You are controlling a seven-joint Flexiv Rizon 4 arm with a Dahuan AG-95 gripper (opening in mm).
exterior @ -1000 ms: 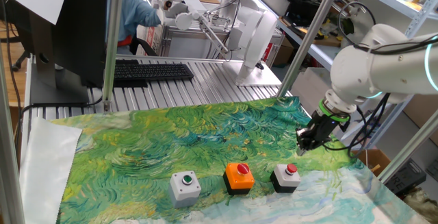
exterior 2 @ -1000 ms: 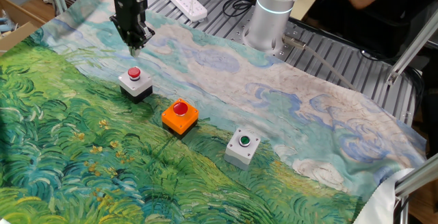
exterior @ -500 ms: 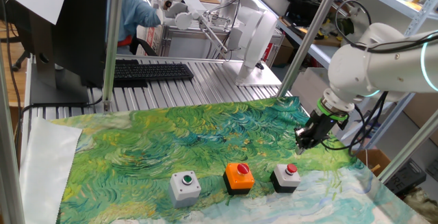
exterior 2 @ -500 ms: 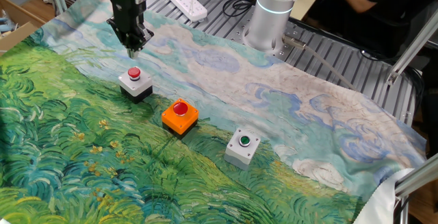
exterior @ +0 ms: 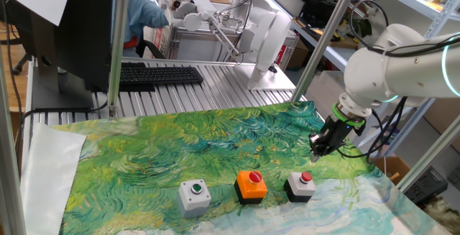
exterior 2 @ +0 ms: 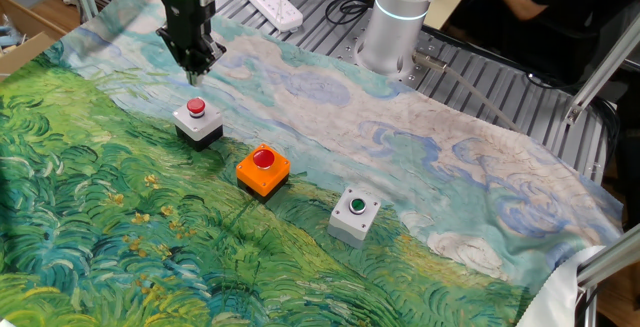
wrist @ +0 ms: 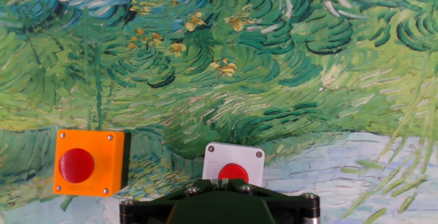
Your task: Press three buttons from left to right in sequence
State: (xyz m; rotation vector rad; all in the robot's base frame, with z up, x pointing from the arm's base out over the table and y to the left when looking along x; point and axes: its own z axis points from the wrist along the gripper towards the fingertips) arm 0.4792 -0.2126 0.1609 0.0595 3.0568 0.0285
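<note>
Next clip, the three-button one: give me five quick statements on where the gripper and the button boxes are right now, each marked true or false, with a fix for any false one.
1. The gripper hangs above the cloth, touching no button box. True.
2. The orange box stands between the two other boxes. True.
3. The gripper is nearest the grey box with the green cap. False: it is nearest the black-based box with the small red cap, at the other end of the row.
4. The hand view shows all three boxes. False: only the orange box and the small red cap's box appear there.
5. The boxes are stacked. False: they stand apart in a row on the painted cloth.
</note>
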